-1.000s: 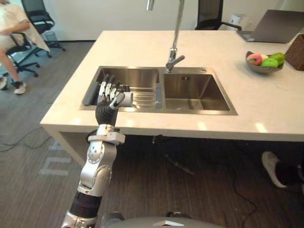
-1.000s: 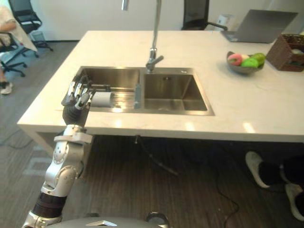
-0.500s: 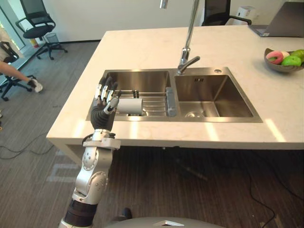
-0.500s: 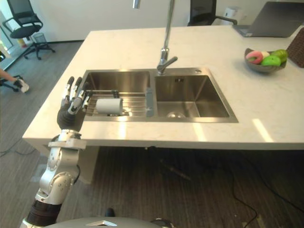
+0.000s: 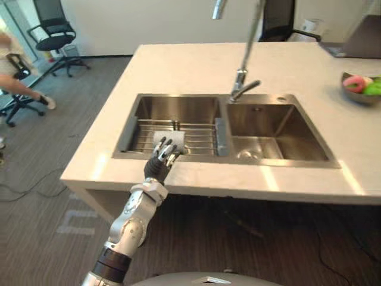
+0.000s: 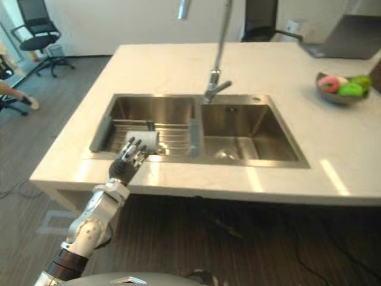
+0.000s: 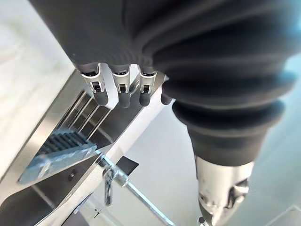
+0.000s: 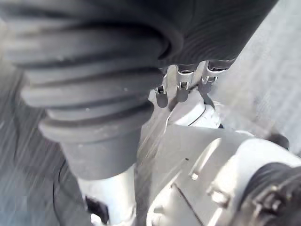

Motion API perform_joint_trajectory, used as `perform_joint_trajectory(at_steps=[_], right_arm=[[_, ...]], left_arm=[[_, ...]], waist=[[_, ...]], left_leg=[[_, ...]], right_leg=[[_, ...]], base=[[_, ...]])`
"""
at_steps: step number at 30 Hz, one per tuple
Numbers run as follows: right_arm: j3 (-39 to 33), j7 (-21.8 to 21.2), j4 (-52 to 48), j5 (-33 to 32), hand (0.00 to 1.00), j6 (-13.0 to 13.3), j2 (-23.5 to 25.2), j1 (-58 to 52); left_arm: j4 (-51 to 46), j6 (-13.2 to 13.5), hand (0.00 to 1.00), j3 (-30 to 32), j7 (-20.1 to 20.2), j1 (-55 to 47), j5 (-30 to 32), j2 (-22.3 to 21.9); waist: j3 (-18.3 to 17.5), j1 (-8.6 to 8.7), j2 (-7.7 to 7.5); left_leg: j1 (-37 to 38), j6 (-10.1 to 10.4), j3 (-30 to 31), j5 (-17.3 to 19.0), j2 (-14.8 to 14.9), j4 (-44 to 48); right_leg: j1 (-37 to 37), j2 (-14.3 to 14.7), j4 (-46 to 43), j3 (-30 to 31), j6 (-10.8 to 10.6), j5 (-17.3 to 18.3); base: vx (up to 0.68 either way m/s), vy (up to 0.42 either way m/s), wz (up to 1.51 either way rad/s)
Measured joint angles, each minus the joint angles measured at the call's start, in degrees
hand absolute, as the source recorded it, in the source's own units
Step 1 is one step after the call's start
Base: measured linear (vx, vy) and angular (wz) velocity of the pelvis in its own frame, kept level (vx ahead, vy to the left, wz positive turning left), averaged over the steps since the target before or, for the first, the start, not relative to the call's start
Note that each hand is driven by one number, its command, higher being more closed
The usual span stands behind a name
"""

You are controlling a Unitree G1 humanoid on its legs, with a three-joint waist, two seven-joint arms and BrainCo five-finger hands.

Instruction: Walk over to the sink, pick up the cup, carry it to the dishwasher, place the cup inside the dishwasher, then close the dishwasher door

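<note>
The cup (image 6: 149, 140) is white and lies on its side on the wire rack (image 5: 196, 140) in the left basin of the steel sink (image 5: 178, 110). My left hand (image 5: 159, 165) hovers over the sink's front rim just in front of the cup, open, fingers (image 7: 120, 92) straight and pointing at it. Its fingertips overlap the cup's near side, and I cannot tell whether they touch it. My right hand (image 8: 181, 89) hangs low beside my body, relaxed and holding nothing.
A tall faucet (image 5: 247, 59) rises between the two basins. A bowl of fruit (image 6: 339, 89) and a laptop (image 6: 345, 42) sit on the pale counter at the right. A seated person (image 5: 12, 59) and an office chair (image 5: 53, 30) are at the far left.
The camera has moved nearer and to the left. My left hand has moved from the cup's left side to just in front of it, lower over the sink's front rim.
</note>
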State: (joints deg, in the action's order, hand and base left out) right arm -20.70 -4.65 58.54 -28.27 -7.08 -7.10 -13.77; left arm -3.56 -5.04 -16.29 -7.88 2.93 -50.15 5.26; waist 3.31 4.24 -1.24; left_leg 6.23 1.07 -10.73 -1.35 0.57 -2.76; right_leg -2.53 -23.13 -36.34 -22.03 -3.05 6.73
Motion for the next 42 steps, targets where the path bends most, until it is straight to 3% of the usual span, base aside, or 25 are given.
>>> perform_joint_trajectory(at_steps=[1,2,3,5,6,7,9,11,15,18,20,23,24,26,28,30,33,35,38,42], right_arm=[[0.74,0.26,-0.3,2.6,0.0,0.77,0.38,0.39],[2.49,0.95,-1.32,5.58,0.0,1.47,1.1,0.94],[3.07,1.68,-1.68,6.09,0.0,2.01,1.65,1.39],[5.1,2.73,-2.15,4.88,0.0,2.11,2.24,2.16],[6.74,3.5,-3.25,4.27,0.0,1.93,2.53,2.32],[7.17,4.09,-3.47,3.95,0.0,1.84,1.98,2.16],[6.87,4.48,-3.29,3.91,0.0,1.45,0.8,1.6],[7.13,4.36,-2.6,3.36,0.0,0.36,-0.22,1.42],[6.75,4.39,0.63,-2.43,0.0,-1.73,-0.24,1.76],[5.72,3.93,3.24,-3.04,0.0,-2.82,-0.28,1.72],[4.34,3.97,3.9,-2.92,0.0,-3.45,-0.46,0.92],[1.62,3.75,5.62,-3.03,0.0,-4.14,-0.62,0.6],[0.18,3.17,5.81,-3.41,0.0,-4.71,-0.62,0.59],[-1.01,1.88,5.82,-4.11,0.0,-5.29,-0.55,0.65],[-4.43,1.3,6.11,-5.14,0.0,-5.54,-0.33,0.71],[-7.31,-0.27,6.05,-7.4,0.0,-4.42,-0.39,1.2],[-9.21,-2.35,5.97,-7.91,0.0,-3.12,-0.57,2.65],[-9.25,-2.43,5.89,-7.8,0.0,-3.02,-0.55,3.34],[-9.14,-2.41,5.53,-7.34,0.0,-3.17,0.64,4.18],[-8.78,-2.34,5.43,-7.26,0.0,-3.09,0.57,3.6]], left_arm=[[0.0,0.26,0.0,0.21,-0.34,0.1,0.63,0.37],[0.02,1.73,0.0,1.19,-0.89,0.2,2.05,0.45],[-0.11,2.97,0.0,2.28,-1.32,0.48,2.84,0.54],[-0.91,5.85,0.0,4.21,-1.93,1.23,5.66,0.98],[-3.38,7.48,0.0,6.0,-2.3,1.34,8.42,1.23],[-6.02,8.17,0.0,6.99,-3.07,1.33,11.04,0.47],[-11.9,9.92,0.0,7.22,-4.17,1.35,14.95,-0.08],[-16.08,12.15,0.0,7.83,-4.61,2.1,17.49,-0.09],[-18.87,14.54,0.0,7.36,-6.6,3.0,22.83,-1.11],[-18.85,15.52,0.0,7.27,-8.74,1.96,24.52,-1.15],[-18.77,15.91,0.0,7.18,-9.39,1.72,24.56,-1.17],[-18.25,17.08,0.0,7.2,-9.26,1.64,26.64,-1.07],[-17.58,17.25,0.0,7.05,-8.93,1.64,28.36,-0.68],[-15.38,17.35,0.0,6.2,-8.52,2.18,31.51,-0.42],[-8.85,15.64,0.0,3.15,-8.24,3.48,36.7,2.24],[-5.03,14.71,0.0,2.25,-6.8,4.08,37.51,3.54],[-4.33,14.92,0.0,2.4,-4.23,4.17,39.15,4.76],[-4.38,15.39,0.0,2.42,-3.78,4.24,41.24,5.53],[-4.24,15.54,0.0,2.5,-4.02,2.58,45.42,7.08],[-1.43,16.49,0.0,2.2,-5.83,2.52,54.87,8.21]], waist=[[0.33,-0.02,0.32],[0.79,-0.2,-0.12],[0.87,-0.44,-0.7],[0.86,-1.09,-1.98],[1.26,-0.9,-3.03],[1.27,-0.78,-1.62],[1.78,-1.87,1.61],[1.6,-2.48,3.66],[1.89,-2.44,3.59],[2.84,-2.6,3.07],[3.43,-2.84,3.37],[3.2,-2.97,3.47],[2.67,-2.79,4.15],[2.77,-2.17,4.09],[2.76,-0.79,4.3],[2.79,0.33,4.76],[3.07,0.65,5.33],[3.6,0.66,6.42],[4.38,-0.39,5.43],[4.24,0.94,5.29]], left_leg=[[0.4,-0.13,0.13,0.56,0.41,0.47],[0.46,0.04,0.92,1.69,1.42,1.77],[0.55,0.54,1.38,2.24,2.17,2.25],[0.65,1.46,1.36,3.0,2.66,2.84],[0.24,2.02,1.73,4.01,1.7,4.06],[-0.14,2.66,2.66,5.2,2.55,5.55],[-1.63,3.44,2.72,7.33,4.88,8.44],[-2.09,4.04,2.68,8.94,6.41,10.52],[-2.86,3.74,2.34,10.2,7.59,17.38],[-7.75,4.46,2.29,11.04,9.11,29.77],[-8.96,4.53,3.34,10.96,9.98,33.17],[-7.46,3.95,4.81,9.84,8.77,28.91],[-5.41,4.22,4.61,8.19,7.38,23.09],[-3.8,5.0,4.24,6.14,6.31,17.75],[0.24,4.78,3.8,4.03,5.87,10.04],[2.29,4.61,2.87,3.19,6.08,6.06],[2.15,4.25,2.7,3.31,6.2,3.95],[1.87,4.23,2.31,5.77,7.15,3.44],[1.96,4.52,-0.34,7.38,7.15,4.46],[1.76,4.62,-1.9,7.62,7.25,4.39]], right_leg=[[-0.97,-0.15,-2.24,0.68,-0.45,1.53],[-2.18,1.3,-2.62,0.82,-0.93,5.84],[-2.64,3.13,0.01,0.55,-1.07,7.58],[-3.09,6.58,9.33,-0.67,-0.86,6.43],[-3.47,7.84,14.31,0.58,-1.02,0.59],[-1.94,9.03,15.85,-0.19,-2.01,0.67],[-0.14,11.78,19.84,-0.89,-1.63,-0.43],[1.14,13.54,21.22,-1.23,-1.3,-0.57],[4.24,14.47,21.59,-2.27,-0.96,0.93],[5.64,14.49,21.96,-2.29,-0.73,1.71],[7.03,15.16,23.2,-1.94,-0.53,1.49],[7.32,15.42,27.09,-0.37,-0.14,-0.45],[6.49,15.46,29.03,0.91,-0.79,-2.66],[5.42,15.23,29.94,1.4,-0.6,-3.86],[5.98,15.47,31.58,1.23,-0.08,-5.04],[6.9,16.37,33.86,1.06,-0.05,-6.47],[7.62,17.61,39.34,1.27,-0.17,-10.67],[7.6,18.89,41.44,1.54,-0.28,-12.17],[7.32,18.93,41.48,3.12,-0.29,-12.72],[5.88,18.98,41.48,4.17,-0.11,-13.07]], base=[[0.19,0.04,0.29],[0.19,-0.023,0.27],[0.2,-0.032,0.3],[0.14,-0.05,0.16],[0.12,-0.099,0.2],[0.13,-0.094,0.18],[0.14,-0.061,-0.01],[0.18,-0.077,-0.06],[0.12,-0.088,0.08],[0.01,-0.045,0.02],[0.0,-0.028,-0.11],[0.01,-0.002,-0.29],[0.02,-0.005,-0.46],[0.01,-0.011,-0.23],[0.0,0.029,-0.06],[-0.05,0.031,-0.09],[-0.11,0.027,-0.07],[-0.14,0.041,-0.04],[-0.16,0.031,-0.31],[-0.06,0.009,-0.31]])
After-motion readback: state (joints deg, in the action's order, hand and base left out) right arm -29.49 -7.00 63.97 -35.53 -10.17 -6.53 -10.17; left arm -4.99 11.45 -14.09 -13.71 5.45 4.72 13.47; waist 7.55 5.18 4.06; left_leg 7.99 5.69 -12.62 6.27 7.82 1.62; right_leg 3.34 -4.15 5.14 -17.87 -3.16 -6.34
